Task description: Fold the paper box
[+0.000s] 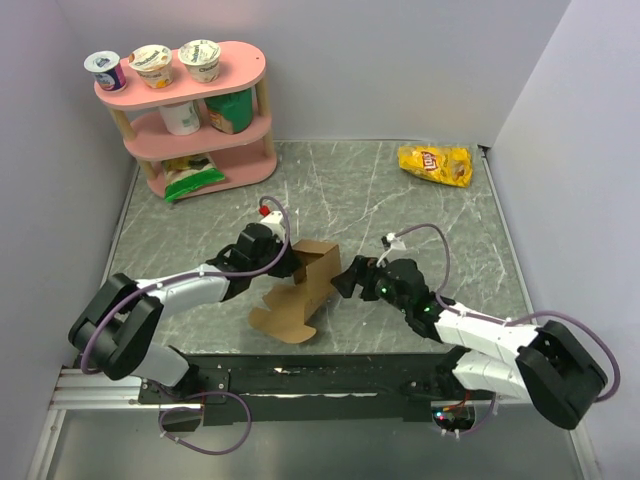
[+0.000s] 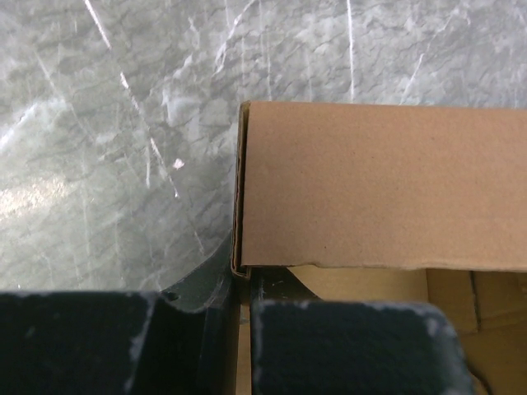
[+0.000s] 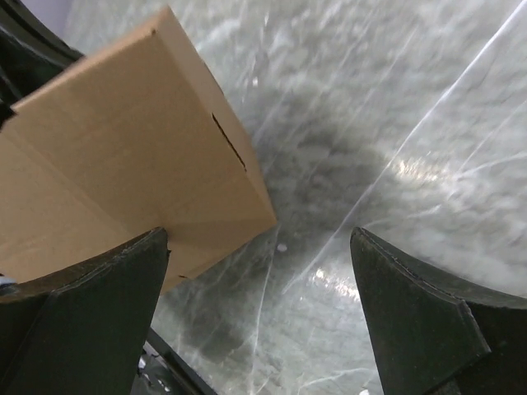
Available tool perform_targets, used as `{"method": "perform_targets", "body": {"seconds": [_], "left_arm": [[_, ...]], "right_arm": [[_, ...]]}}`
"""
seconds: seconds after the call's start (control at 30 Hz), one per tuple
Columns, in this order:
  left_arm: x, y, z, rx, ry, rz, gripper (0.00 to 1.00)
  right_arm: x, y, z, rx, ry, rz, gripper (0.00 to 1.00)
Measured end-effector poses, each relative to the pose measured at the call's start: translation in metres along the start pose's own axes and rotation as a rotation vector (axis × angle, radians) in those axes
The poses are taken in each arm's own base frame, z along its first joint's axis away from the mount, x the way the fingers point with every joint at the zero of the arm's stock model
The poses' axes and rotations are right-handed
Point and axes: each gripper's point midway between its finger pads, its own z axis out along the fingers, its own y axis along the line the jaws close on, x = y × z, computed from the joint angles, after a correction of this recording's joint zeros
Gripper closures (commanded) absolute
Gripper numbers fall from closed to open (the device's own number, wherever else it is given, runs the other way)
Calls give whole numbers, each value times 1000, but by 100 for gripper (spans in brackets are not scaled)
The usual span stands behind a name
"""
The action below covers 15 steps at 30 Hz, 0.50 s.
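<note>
Brown cardboard paper box, half-erected, pinched by left pincer; right pincer wide.

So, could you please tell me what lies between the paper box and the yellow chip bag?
Nothing but bare surface: the top view shows an open stretch of the grey marble table between the paper box and the chip bag.

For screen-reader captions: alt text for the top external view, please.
A half-folded brown cardboard box sits on the table: the left fingers pinch its wall, the right fingers stand open beside it. Behind: pink shelf, yellow chip bag.
</note>
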Motion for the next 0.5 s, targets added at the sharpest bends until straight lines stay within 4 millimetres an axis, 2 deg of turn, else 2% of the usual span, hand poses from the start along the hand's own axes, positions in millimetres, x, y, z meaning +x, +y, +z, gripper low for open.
{"method": "perform_targets", "body": {"seconds": [0.33,0.5], "left_arm": [[9,14,0,-44,-3,-12,94],[15,17,-1,-51,9,-22,94]], "right_arm": [[4,5,14,14,15,-19,0],[3,28,19,-65,5,-54,0]]}}
